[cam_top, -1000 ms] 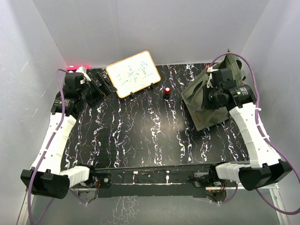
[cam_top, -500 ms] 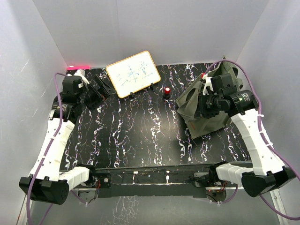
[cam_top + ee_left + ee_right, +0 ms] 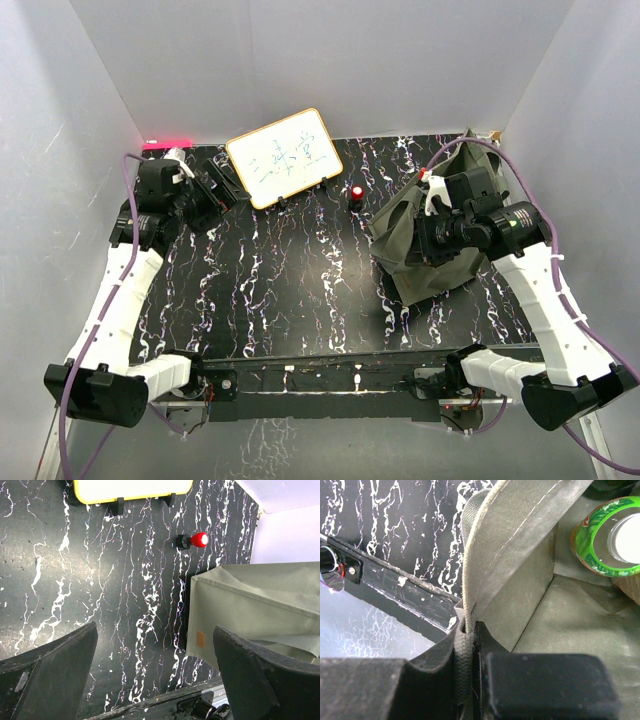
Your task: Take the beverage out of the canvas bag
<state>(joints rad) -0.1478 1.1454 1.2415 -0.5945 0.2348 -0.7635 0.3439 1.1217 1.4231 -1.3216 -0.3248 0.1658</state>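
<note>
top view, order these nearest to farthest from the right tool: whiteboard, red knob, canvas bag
From the right tool, in the top view:
1. canvas bag: right side of the table, pinched in the tool itself.
2. red knob: near the middle, toward the back, just left of the bag.
3. whiteboard: back edge, left of centre.

A: Logging counts. What are you seeing on the table [image 3: 300, 300]?
B: I'm counting one table, and one canvas bag [image 3: 405, 245] carrying one orange patch [image 3: 200, 640].
A: Drinks?
B: Two green drinks are showing, one only in part.
A: Other items?
B: I'm noting one yellow-framed whiteboard [image 3: 284, 157] and one small red-capped object [image 3: 357, 192].
A: Arms?
B: Two are showing: one left arm [image 3: 120, 290], one right arm [image 3: 545, 290].
</note>
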